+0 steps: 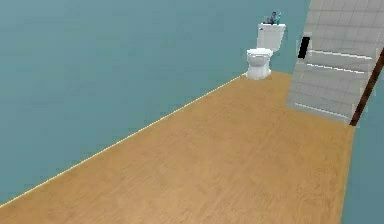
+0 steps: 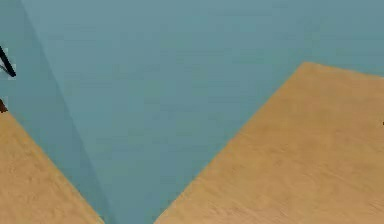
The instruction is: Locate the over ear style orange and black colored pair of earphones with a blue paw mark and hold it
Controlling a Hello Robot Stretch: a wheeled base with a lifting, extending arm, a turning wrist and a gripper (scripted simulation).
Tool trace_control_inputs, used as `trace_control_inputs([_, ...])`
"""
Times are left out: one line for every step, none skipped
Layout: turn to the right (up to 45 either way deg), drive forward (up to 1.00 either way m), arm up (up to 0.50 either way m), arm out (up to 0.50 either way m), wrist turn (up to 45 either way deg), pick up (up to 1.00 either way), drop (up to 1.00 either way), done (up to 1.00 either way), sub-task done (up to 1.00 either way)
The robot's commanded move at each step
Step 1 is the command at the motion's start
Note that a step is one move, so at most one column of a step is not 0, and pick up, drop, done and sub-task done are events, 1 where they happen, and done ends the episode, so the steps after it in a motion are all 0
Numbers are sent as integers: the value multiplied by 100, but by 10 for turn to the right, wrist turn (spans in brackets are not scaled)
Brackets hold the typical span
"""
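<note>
A white toilet point(image 1: 262, 58) stands at the far end of the room against the teal wall point(image 1: 110, 70). Something small and dark point(image 1: 272, 19) sits on top of its tank; what it is cannot be made out. In the arm side view a teal wall corner point(image 2: 170, 110) juts out over the wooden floor point(image 2: 300, 150).
A white tiled door or panel point(image 1: 335, 60) with a dark handle point(image 1: 304, 45) stands ajar at the forward view's right. Wooden floor point(image 1: 230, 150) runs free from the near edge to the toilet. A thin dark object point(image 2: 6, 62) pokes in at the arm side view's left edge.
</note>
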Motion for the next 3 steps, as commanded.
trace_control_inputs([180, 0, 0, 0, 0, 0, 0, 0, 0])
trace_control_inputs([0, 50, 0, 0, 0, 0, 0, 0, 0])
trace_control_inputs([30, 0, 0, 0, 0, 0, 0, 0, 0])
